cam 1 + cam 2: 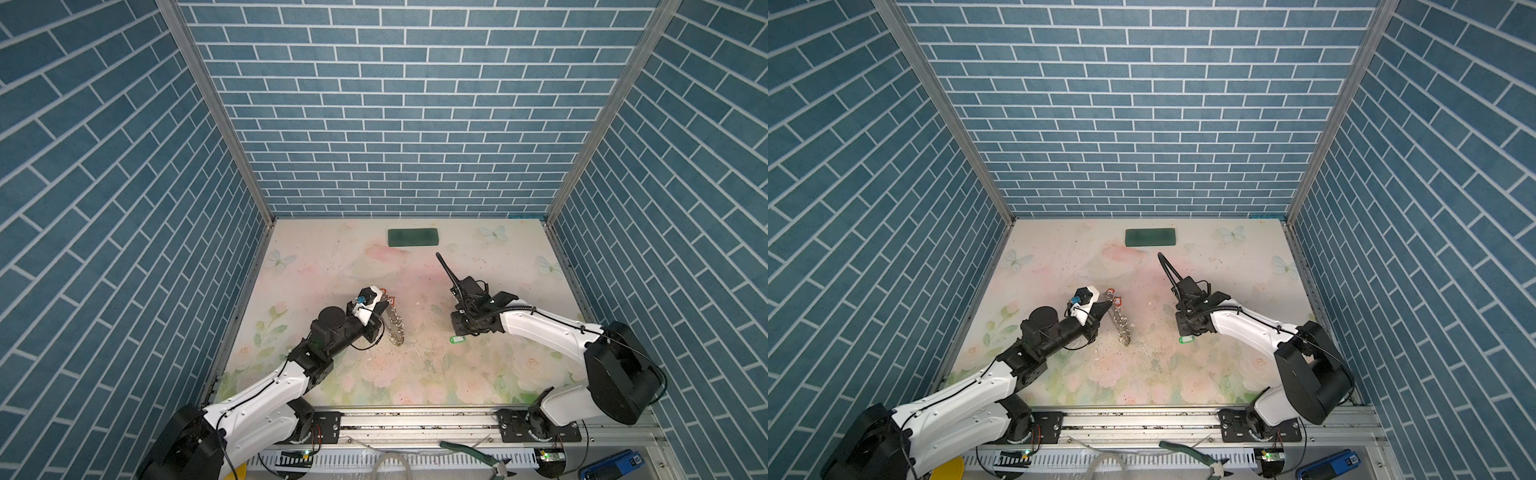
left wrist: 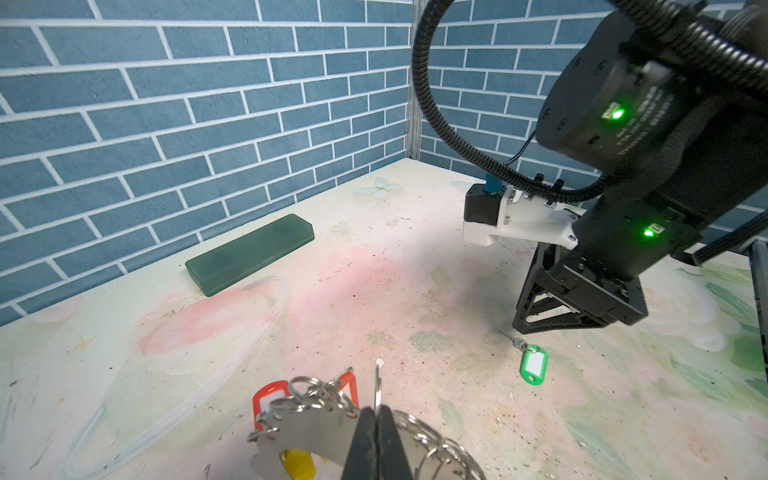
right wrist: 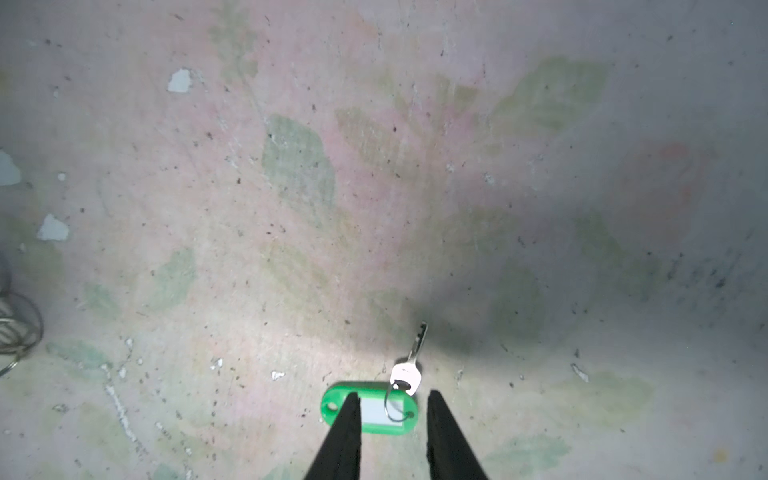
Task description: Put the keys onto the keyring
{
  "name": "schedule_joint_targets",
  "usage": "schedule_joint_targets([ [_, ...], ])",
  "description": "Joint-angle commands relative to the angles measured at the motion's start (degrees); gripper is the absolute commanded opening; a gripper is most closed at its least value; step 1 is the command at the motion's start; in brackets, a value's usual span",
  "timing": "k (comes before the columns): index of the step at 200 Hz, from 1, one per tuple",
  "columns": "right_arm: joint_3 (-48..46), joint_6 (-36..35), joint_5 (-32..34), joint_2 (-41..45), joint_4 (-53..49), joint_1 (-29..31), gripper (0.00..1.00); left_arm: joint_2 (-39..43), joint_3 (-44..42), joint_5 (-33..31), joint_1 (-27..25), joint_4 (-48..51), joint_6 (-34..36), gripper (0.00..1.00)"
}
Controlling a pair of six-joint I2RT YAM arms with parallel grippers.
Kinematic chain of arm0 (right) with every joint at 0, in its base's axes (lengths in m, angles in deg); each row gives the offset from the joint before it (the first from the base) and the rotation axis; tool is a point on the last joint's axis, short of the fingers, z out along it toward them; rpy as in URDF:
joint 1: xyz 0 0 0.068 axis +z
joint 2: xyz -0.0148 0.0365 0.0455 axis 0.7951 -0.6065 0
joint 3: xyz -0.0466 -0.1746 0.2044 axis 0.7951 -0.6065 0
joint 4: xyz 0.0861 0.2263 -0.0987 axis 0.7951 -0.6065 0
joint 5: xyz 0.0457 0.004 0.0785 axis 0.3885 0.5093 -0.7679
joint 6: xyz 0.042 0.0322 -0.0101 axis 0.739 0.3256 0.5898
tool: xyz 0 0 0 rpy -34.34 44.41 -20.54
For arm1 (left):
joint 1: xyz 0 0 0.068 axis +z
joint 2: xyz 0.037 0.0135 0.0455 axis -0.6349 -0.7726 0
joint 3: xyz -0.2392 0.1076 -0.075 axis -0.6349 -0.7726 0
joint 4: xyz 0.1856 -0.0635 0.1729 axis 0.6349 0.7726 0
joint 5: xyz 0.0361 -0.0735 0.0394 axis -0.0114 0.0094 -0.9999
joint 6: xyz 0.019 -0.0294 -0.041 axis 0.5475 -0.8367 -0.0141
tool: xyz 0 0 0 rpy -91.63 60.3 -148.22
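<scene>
**Left jaws.** Pressed together, pinching one thin split ring on the rim of the keyring [image 2: 307, 428]. Ring held upright between the tips, with the rest of the keyring trailing back beneath the jaws. Lower end resting on the table [image 1: 498, 374] or just above it: impossible to tell which. Judged purpose: presenting a single ring edge-on and steady, clear of its neighbours, for threading from the far side.

**On the keyring, just beside the pinch.** A red tag [image 2: 270, 399] and a yellow tag [image 2: 297, 461], apparently attached. Taken as keys in place.

**Right jaws.** Spread, tips pointing down at the table, gripping nothing. Well apart from the left jaws in both top views.

**Below the right tips.** Green tag [image 3: 370, 409] flat on the table, with one tip over the tag near one end and the other tip just past the opposite end. Contact with the tag not determinable. Small silver key [image 3: 409, 374] joined to the tag by a wire loop, lying just ahead of the tips, blade pointing away.

**Step in hand, as judged.** Pick-up of the green-tagged key, jaws opened for straddling the tag. Lift, carry and threading not yet done.

**Concern.** Tips not centred on the tag, hence a likely press down on the plastic or a skid sideways on closing. Thin, flat, light part, easily pushed along the table.

**Out of play.** Dark green block [image 1: 413, 238], far beyond both jaws by the back wall.
</scene>
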Motion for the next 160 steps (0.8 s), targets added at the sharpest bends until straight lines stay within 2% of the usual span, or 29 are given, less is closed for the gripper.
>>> schedule_joint_targets([
  [1, 2.31, 3.58, 2.23, -2.60, -5.85, 0.21, 0.29, 0.46, 0.63, 0.32, -0.16, -0.76, 0.40, 0.00],
  [160, 1.94, 5.85, -2.48, -5.05, -2.68, 1.63, 0.26, -0.14, 0.86, 0.65, -0.16, -0.74, 0.37, 0.00],
])
